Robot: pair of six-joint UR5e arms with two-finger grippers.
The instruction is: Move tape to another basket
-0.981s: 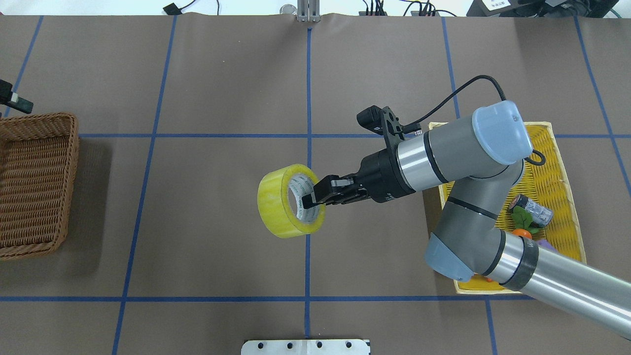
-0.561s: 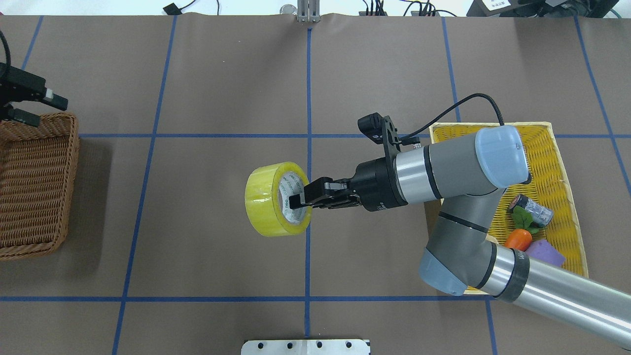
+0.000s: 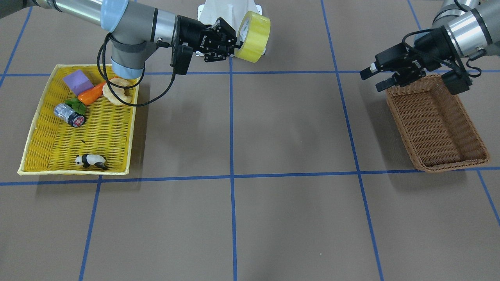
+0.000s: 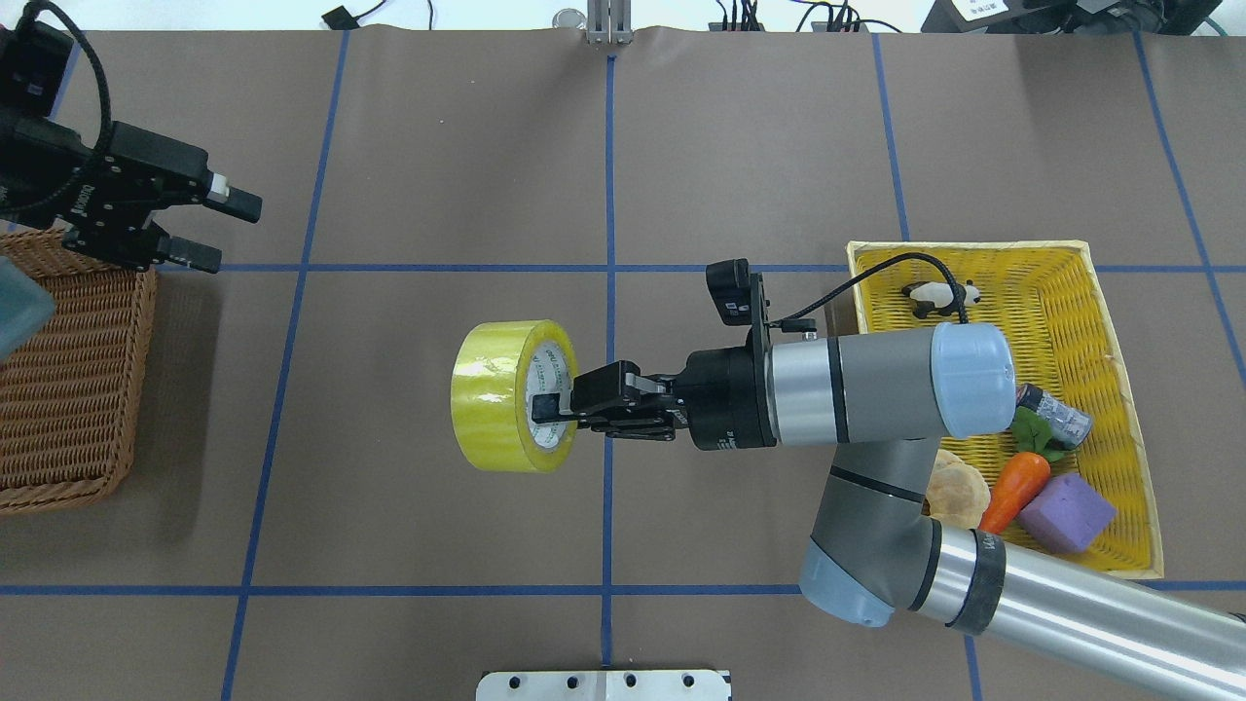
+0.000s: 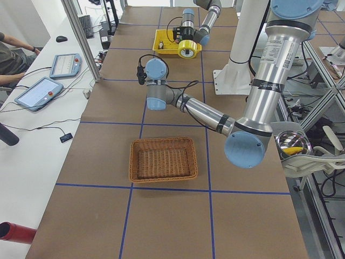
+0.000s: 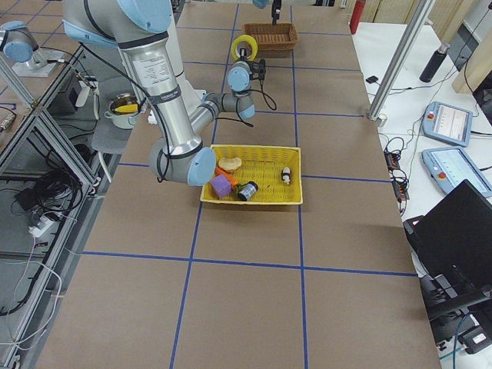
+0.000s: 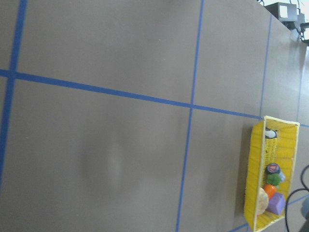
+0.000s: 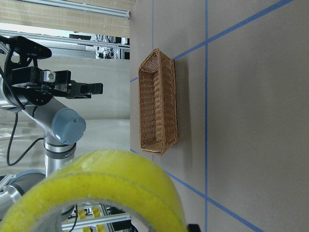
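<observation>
My right tool (image 4: 551,409) clamps the tape (image 4: 490,394) through its core, holding it mid-air over the table (image 4: 409,146) centre, presumably for handover; my left tool (image 4: 226,232) hangs spread near the basket (image 4: 144,370).

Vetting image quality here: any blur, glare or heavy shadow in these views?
Right wrist view: the tape fills the bottom edge, soft and cropped, while the basket is sharp. Left wrist view: only a faint shadow smudge on the table. Overhead: even light, no glare.
</observation>
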